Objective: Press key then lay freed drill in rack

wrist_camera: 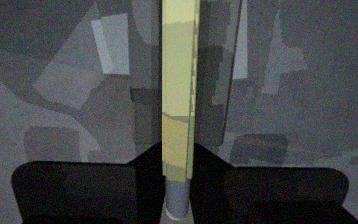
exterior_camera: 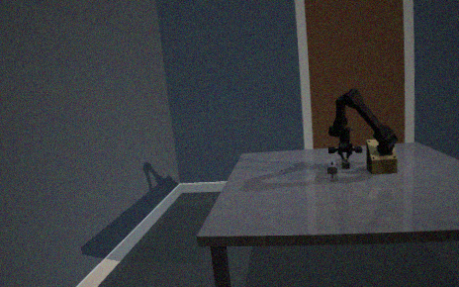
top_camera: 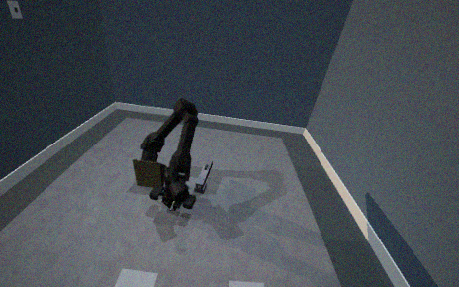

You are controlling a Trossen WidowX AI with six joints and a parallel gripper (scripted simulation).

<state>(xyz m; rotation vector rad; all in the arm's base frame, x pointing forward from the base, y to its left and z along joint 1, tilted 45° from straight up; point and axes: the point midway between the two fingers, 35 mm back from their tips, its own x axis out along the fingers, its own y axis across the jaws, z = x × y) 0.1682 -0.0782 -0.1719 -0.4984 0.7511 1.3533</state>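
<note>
In the wrist view a long yellow-green drill with a short grey shank runs straight up the middle. My gripper is shut on it, its black fingers on either side of the lower end. The gripper hangs low over the table, pointing down. A small narrow grey fixture stands on the table just beside the gripper and apart from it. I cannot tell whether it is the rack or the key holder. The drill is too small to make out in the top and exterior views.
The arm stands on a tan block right behind the gripper. The grey table has its front edge far from the gripper. A white-edged orange panel rises behind the arm.
</note>
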